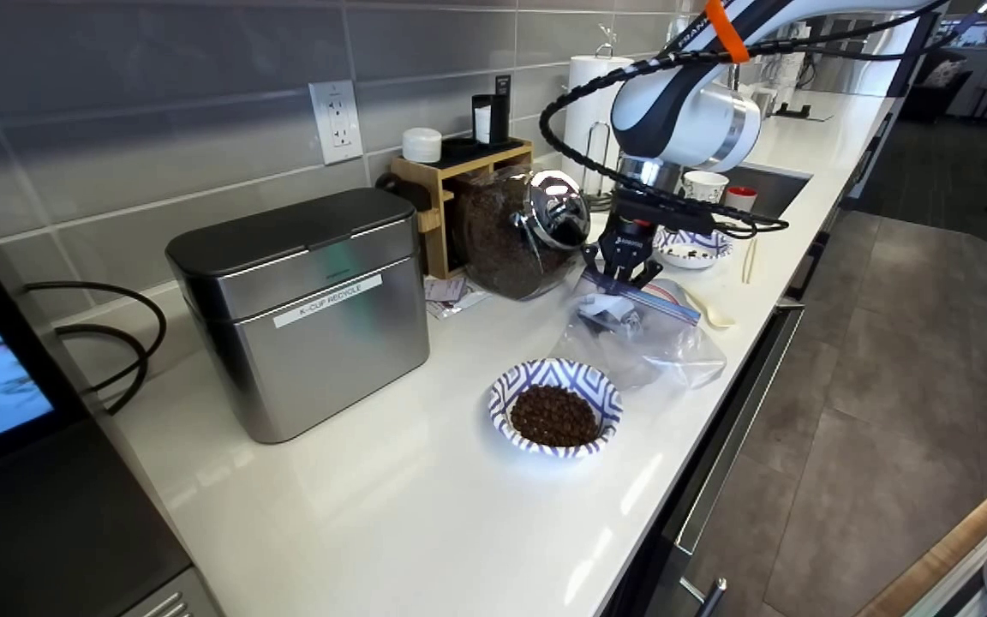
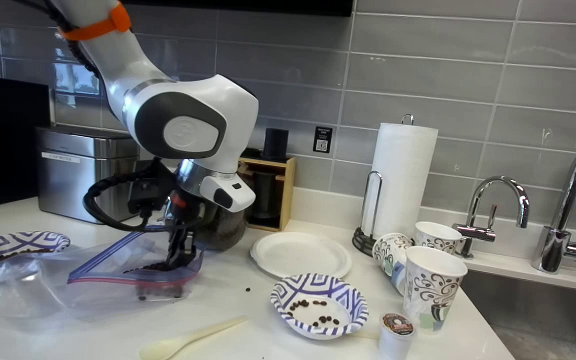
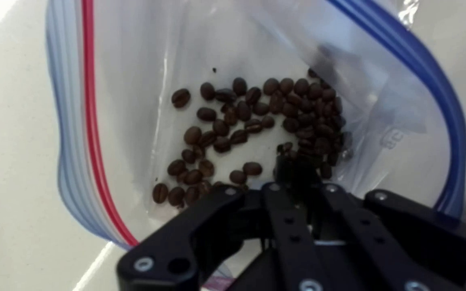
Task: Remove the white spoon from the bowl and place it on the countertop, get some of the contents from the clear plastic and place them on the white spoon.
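The clear plastic is a zip bag (image 1: 656, 347) lying on the white countertop (image 1: 356, 514), its mouth spread apart. Inside it, in the wrist view, are many dark coffee beans (image 3: 243, 111). My gripper (image 3: 295, 163) reaches into the bag's mouth, fingertips together at the edge of the thicker bean pile. Shadow hides whether any beans are pinched between them. The pale white spoon (image 2: 183, 342) rests on the countertop between bag and bowl, apart from the gripper. Beside it stands the blue-and-white striped bowl (image 2: 313, 305), holding a few scattered beans.
Another striped bowl (image 1: 555, 411) full of beans sits past the bag. A glass jar (image 1: 506, 227) and wooden rack (image 2: 288, 195) are close behind the arm. A white plate (image 2: 302, 254), paper cups (image 2: 433, 280), a coffee pod (image 2: 396, 335) and a paper towel roll (image 2: 403, 180) stand nearby.
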Motion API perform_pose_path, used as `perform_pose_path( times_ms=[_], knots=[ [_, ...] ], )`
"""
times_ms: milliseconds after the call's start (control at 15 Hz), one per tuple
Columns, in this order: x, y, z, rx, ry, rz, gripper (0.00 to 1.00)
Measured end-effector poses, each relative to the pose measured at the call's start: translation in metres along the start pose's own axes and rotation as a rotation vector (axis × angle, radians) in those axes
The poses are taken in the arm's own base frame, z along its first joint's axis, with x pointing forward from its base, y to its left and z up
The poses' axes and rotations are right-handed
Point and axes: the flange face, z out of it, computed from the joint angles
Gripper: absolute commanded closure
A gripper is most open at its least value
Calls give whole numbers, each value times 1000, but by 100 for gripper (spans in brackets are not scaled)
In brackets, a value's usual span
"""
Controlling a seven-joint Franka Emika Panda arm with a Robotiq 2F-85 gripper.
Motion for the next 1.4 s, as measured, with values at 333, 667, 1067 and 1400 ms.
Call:
perform_pose_path(
  times_ms=[333, 667, 1067, 1400],
  knots=[
    [-1, -1, -1, -7, 4, -4, 100],
    [2, 2, -4, -3, 9, 1, 100],
    [7, 8, -45, 42, 66, -26, 100],
    [-5, 3, -55, 57, 71, -101, 100]
  ],
)
